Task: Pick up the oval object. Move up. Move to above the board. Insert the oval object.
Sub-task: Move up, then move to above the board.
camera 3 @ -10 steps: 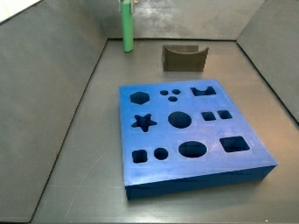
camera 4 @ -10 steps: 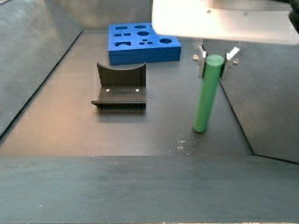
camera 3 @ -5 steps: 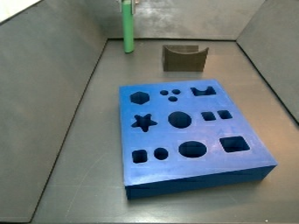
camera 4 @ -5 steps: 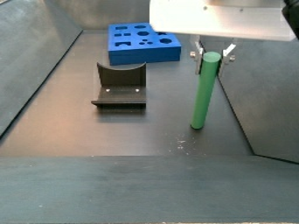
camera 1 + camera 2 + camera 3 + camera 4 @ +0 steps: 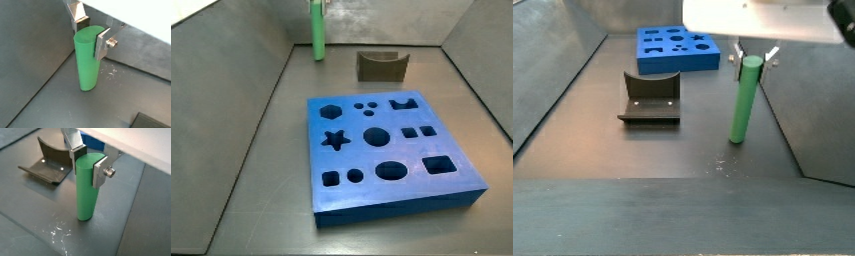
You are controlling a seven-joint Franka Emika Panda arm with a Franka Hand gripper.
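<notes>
Board (image 5: 392, 150) lies well apart from the pincer, every cut-out empty. Fixture (image 5: 649, 97) stands between, nothing in it. Peg (image 5: 87, 188) is upright, its top clamped in the pincer (image 5: 89, 159). Risk: the grip is high, so the peg may tilt and jam at the oval hole.

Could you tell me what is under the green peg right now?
Only bare dark floor shows beneath the oval object, upright with the gripper jaws at its top. Its base touches the floor.
</notes>
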